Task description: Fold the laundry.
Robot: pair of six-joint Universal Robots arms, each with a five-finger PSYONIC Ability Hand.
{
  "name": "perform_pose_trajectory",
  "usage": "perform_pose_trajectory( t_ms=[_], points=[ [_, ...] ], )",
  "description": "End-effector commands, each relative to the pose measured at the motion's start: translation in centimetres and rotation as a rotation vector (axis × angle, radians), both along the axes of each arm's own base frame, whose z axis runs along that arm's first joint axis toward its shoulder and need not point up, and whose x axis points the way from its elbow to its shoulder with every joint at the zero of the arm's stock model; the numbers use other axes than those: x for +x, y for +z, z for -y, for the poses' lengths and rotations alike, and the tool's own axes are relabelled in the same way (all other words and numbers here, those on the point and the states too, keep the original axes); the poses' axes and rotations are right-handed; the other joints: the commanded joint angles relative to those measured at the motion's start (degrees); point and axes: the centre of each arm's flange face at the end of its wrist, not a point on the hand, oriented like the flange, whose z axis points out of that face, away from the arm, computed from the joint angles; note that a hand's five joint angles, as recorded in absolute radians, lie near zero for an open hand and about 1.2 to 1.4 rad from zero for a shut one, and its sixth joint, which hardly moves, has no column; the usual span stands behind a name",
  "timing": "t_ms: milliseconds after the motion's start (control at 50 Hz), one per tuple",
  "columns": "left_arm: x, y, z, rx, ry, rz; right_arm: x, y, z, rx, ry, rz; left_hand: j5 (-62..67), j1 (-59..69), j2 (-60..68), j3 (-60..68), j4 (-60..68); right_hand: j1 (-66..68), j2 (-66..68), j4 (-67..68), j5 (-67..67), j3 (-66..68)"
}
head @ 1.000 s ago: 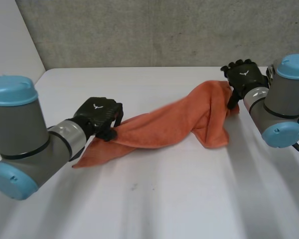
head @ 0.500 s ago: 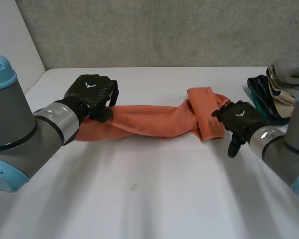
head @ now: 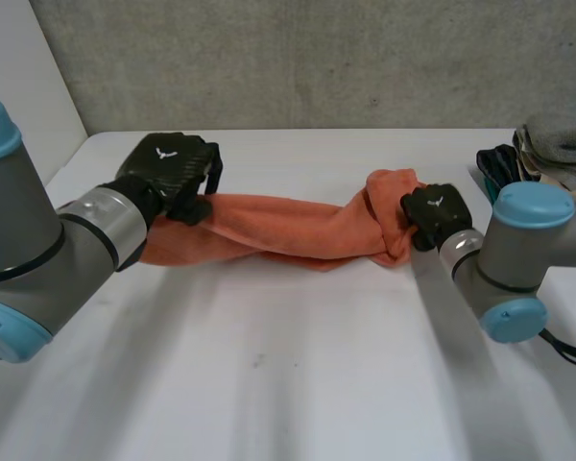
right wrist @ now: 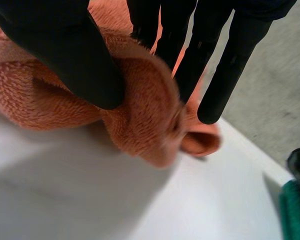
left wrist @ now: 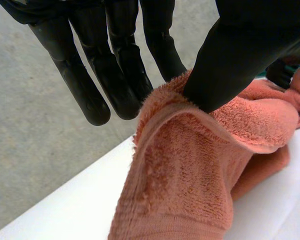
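Towel (head: 288, 226), twisted, clamped at each end between thumb and fingers (left wrist: 115, 85) of my left hand (head: 168, 171) and right hand (head: 432, 211); I should untwist it before laying it flat.

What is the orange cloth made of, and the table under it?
The orange towel looks like soft terry cloth, maybe cotton: it is fuzzy with tiny loops. The table looks hard, smooth and white, maybe laminate or plastic: flat and plain, with no grain or weave.
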Motion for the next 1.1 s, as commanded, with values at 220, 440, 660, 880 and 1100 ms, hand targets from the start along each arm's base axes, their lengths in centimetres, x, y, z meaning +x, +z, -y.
perform_pose_trajectory(
  t_ms=[220, 440, 660, 880, 1100],
  points=[
    [6.3, 9.8, 0.7, -0.25, 0.197, -0.028, -9.3, 26.7, -5.5, -0.338, -0.142, -0.122, 13.6, 13.9, 11.6, 11.9, 11.3, 15.2, 12.5, 12.0, 13.8, 12.4],
    [6.0, 6.1, 1.5, -0.144, 0.153, 0.108, -8.2, 24.3, -6.1, -0.175, -0.072, -0.16, 13.6, 13.9, 11.6, 11.9, 11.3, 15.2, 12.5, 12.0, 13.8, 12.4],
    [3.0, 2.7, 8.4, -0.248, 0.107, 0.217, -5.4, 18.9, -0.1, -0.169, -0.121, -0.155, 13.6, 13.9, 11.6, 11.9, 11.3, 15.2, 12.5, 12.0, 13.8, 12.4],
    [1.9, 14.7, 12.4, -0.843, 0.234, -0.039, -3.3, 28.8, 3.7, -0.868, -0.245, 0.19, 13.6, 13.9, 11.6, 11.9, 11.3, 15.2, 12.5, 12.0, 13.8, 12.4],
    [2.9, 9.8, 10.0, -0.638, 0.24, 0.041, -3.2, 25.0, 2.8, -0.723, -0.191, 0.129, 13.6, 13.9, 11.6, 11.9, 11.3, 15.2, 12.5, 12.0, 13.8, 12.4]
  ],
)
